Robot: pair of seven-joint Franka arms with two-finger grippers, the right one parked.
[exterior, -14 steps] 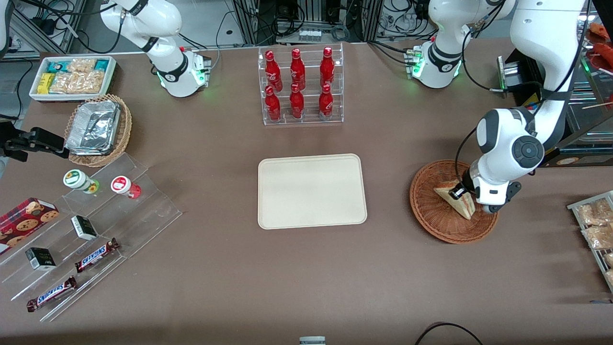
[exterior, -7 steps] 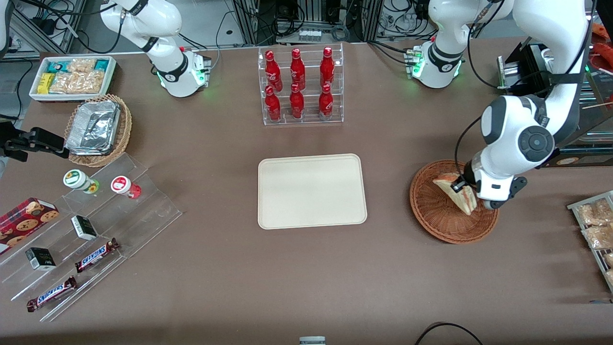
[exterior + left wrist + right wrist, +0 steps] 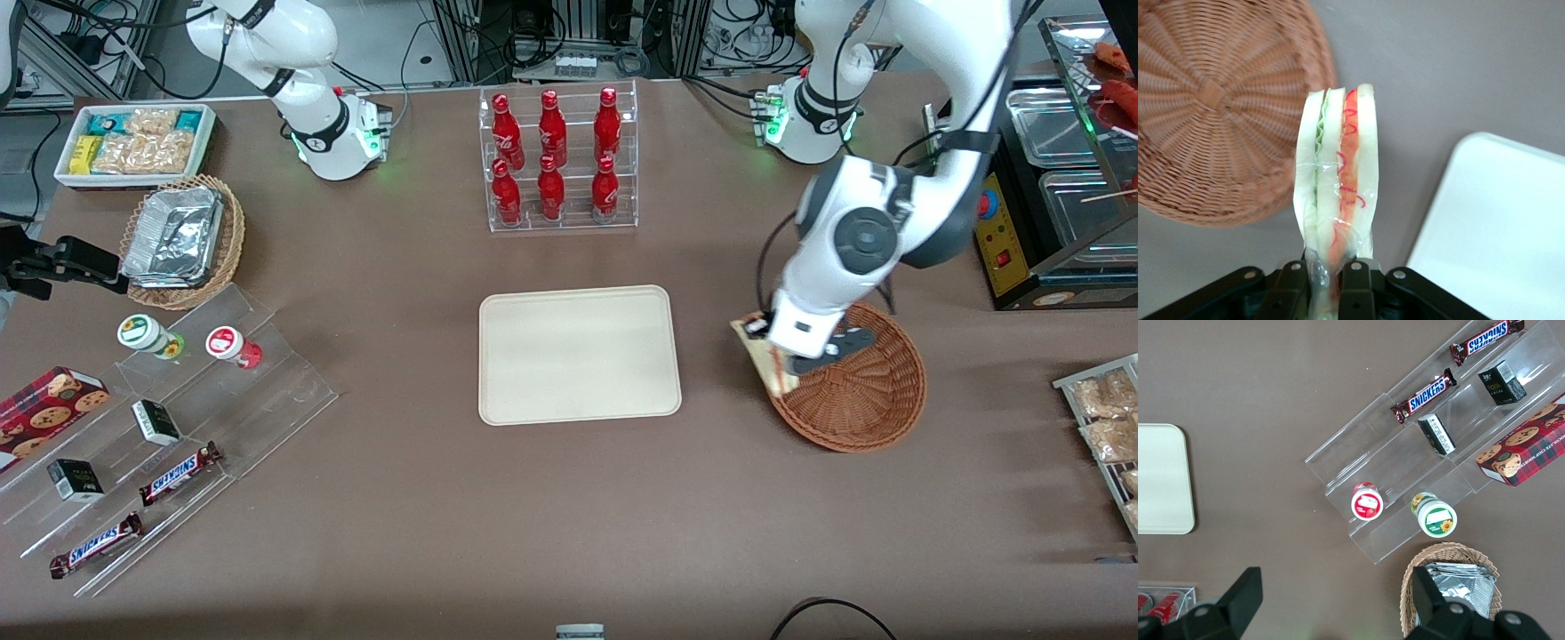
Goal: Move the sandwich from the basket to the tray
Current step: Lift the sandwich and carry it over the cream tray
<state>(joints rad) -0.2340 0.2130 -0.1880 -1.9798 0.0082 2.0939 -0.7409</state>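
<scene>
Above the basket's [image 3: 867,404] rim nearest the tray [image 3: 578,356], my hand [image 3: 772,336] is clamped on the sandwich [image 3: 1336,180], lifted off the surface [image 3: 533,516].

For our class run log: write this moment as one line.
gripper: shut on wrapped triangular sandwich | above round reddish-brown wicker basket's rim | flat cream tray: bare

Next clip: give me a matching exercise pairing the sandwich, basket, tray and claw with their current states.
Things:
1. triangular wrapped sandwich with red and green filling
2. round reddish-brown wicker basket
3. flat cream-beige rectangular tray
4. left arm's claw

States:
A. bare, nothing on it
B. shut, above the basket's rim
C. lifted, clamped at one end
D. nothing inside

Pairs: 1-C, 2-D, 3-A, 4-B
</scene>
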